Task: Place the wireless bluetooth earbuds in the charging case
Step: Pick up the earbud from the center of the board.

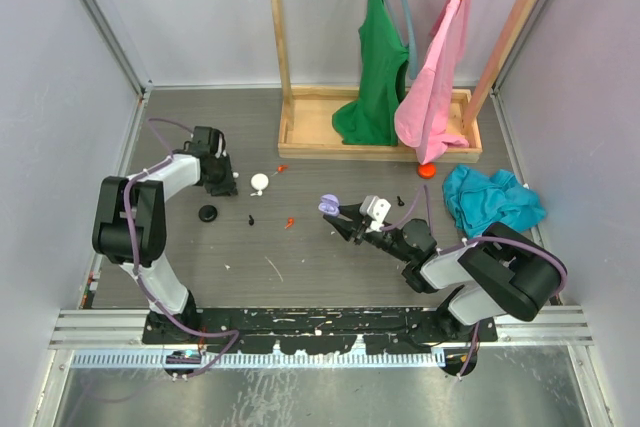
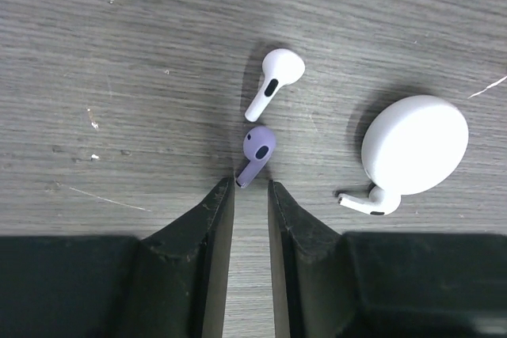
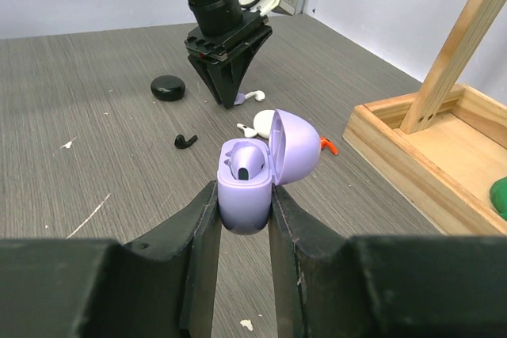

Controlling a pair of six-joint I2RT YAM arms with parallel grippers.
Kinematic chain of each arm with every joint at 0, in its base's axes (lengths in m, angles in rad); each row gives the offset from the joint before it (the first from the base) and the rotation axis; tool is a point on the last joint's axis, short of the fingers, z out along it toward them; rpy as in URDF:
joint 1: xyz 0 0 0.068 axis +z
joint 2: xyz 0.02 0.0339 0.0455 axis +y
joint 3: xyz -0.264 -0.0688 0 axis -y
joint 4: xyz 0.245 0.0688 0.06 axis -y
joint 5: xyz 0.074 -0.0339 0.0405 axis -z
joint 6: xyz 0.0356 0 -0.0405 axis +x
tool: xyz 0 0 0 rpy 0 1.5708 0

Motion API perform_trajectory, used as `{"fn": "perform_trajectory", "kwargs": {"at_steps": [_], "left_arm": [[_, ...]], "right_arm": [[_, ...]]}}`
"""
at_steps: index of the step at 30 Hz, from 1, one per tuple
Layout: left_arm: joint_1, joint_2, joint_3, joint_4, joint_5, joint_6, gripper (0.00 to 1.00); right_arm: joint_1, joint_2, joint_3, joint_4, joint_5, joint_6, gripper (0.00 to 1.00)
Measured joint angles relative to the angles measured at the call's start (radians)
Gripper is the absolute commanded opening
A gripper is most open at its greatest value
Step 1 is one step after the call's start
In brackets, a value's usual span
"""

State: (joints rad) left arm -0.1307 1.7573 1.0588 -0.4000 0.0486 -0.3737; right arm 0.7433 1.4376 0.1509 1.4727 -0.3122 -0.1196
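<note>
The right hand (image 3: 244,189) is clamped on the open lilac charging case (image 3: 247,210); the left hand (image 2: 249,184) is narrowly apart, the lilac earbud (image 2: 256,152) at its fingertips; probably light and slippery; pinch the stem.

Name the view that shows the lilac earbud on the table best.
Left wrist: the lilac earbud lies close and sharp just ahead of the end effector. Right wrist shows a distant lilac speck; top external, nothing discernible.

text: none legible | charging case (image 3: 247,203): no readable marking, though far side perhaps hidden
</note>
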Motion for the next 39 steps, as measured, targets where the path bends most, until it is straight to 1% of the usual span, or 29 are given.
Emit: {"fn": "perform_trajectory", "kwargs": {"at_steps": [16, 20, 25, 30, 34, 39], "left_arm": [[-0.007, -0.005, -0.003, -0.012, -0.017, 0.002, 0.24], [-0.008, 0.003, 0.007, -0.022, -0.019, 0.006, 0.19], [-0.011, 0.008, 0.016, -0.032, -0.026, 0.018, 0.18], [-0.014, 0.024, 0.035, -0.04, -0.027, 0.023, 0.07], [-0.024, 0.028, 0.04, -0.042, -0.03, 0.027, 0.02], [-0.047, 0.022, 0.034, -0.043, -0.031, 0.031, 0.0]], "right_arm": [[0.0, 0.0, 0.0, 0.001, -0.014, 0.017, 0.11], [0.0, 0.0, 0.0, 0.001, -0.015, 0.017, 0.11], [0.0, 0.0, 0.0, 0.001, -0.02, 0.018, 0.11], [0.0, 0.0, 0.0, 0.001, -0.022, 0.018, 0.11], [0.0, 0.0, 0.0, 0.001, -0.023, 0.02, 0.12], [0.001, 0.0, 0.0, 0.001, -0.023, 0.021, 0.11]]}}
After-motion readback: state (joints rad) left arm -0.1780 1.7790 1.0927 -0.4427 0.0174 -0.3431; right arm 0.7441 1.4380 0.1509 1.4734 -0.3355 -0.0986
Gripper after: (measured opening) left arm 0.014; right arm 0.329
